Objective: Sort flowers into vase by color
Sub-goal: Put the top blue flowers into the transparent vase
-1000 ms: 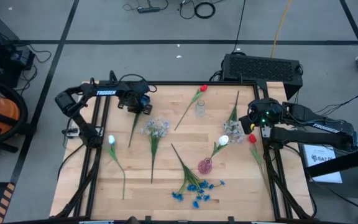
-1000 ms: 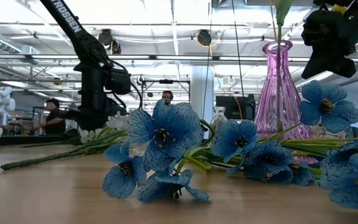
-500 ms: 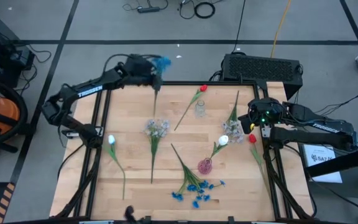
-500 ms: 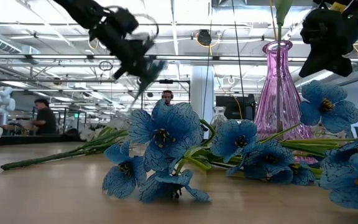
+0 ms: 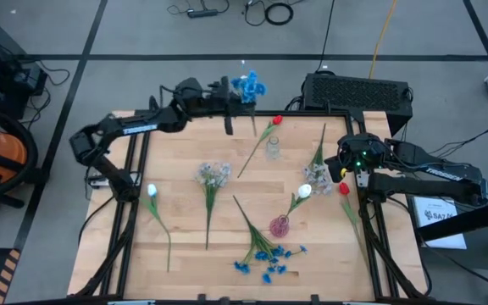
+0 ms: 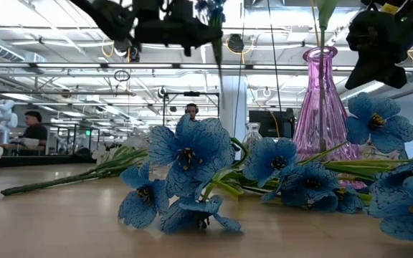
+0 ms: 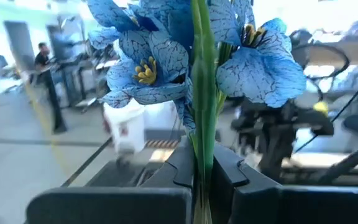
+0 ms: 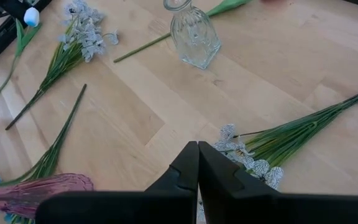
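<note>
Left gripper (image 5: 227, 103) is squeezing tight on the green stem of a blue flower (image 5: 248, 85), holding it up in the air over the far edge of the table (image 5: 176, 220). From the left wrist camera, the blue flower (image 7: 166, 43) is standing straight up between the two dark fingers (image 7: 179, 171), with yellow bits showing in the middle of the petals.

Right gripper (image 5: 343, 174) is waiting over the right side of the table, and its fingers (image 8: 188, 163) are pressed together with nothing between them.

More flowers are lying flat on the wood. A blue bunch (image 5: 268, 258) is lying near the front, just beside a pink vase (image 5: 280, 226). A small clear vase (image 5: 273, 148) is standing toward the back, with a red tulip (image 5: 277, 120) lying close by. A pale bunch (image 5: 213, 174) is lying in the middle, and another pale bunch (image 5: 315, 176) is lying by the right gripper. A white tulip (image 5: 152, 191) is lying at the left side, and another white tulip (image 5: 304, 191) is standing in the pink vase.
</note>
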Available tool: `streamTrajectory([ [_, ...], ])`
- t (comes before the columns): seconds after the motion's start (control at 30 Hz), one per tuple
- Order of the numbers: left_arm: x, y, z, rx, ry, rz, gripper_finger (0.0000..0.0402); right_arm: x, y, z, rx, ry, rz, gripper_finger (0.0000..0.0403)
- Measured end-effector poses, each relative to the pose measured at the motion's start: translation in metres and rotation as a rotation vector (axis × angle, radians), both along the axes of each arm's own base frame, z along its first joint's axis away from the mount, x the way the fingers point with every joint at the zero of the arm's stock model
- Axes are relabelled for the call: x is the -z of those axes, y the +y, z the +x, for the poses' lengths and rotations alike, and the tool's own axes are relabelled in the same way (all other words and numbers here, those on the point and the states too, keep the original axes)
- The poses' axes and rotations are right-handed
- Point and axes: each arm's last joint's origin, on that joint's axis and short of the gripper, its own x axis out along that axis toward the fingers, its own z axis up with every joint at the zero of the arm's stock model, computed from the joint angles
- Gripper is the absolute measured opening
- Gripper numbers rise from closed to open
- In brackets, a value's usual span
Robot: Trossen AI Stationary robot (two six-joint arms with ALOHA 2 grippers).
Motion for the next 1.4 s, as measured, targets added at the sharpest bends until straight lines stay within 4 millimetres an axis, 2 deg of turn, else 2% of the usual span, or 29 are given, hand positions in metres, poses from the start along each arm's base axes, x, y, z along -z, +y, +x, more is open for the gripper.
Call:
streamTrajectory([
  [0.2, 0.014, 0.006, 0.018, 0.057, -0.172, -0.032, 0.0017, 0.0, 0.0, 0.0, 0.015, -0.006, 0.014, 0.0],
  [0.8, 0.075, 0.0, 0.055, 0.087, -0.105, -0.07, 0.0017, 0.0, 0.0, 0.0, 0.017, -0.005, 0.014, 0.0],
  [1.07, 0.074, -0.003, 0.057, 0.056, -0.108, -0.019, 0.0017, 0.0, 0.0, 0.0, 0.017, -0.005, 0.014, 0.0],
  [1.4, 0.053, -0.004, 0.048, 0.051, -0.156, 0.007, 0.0017, 0.0, 0.0, 0.0, 0.02, -0.003, 0.01, 0.0],
])
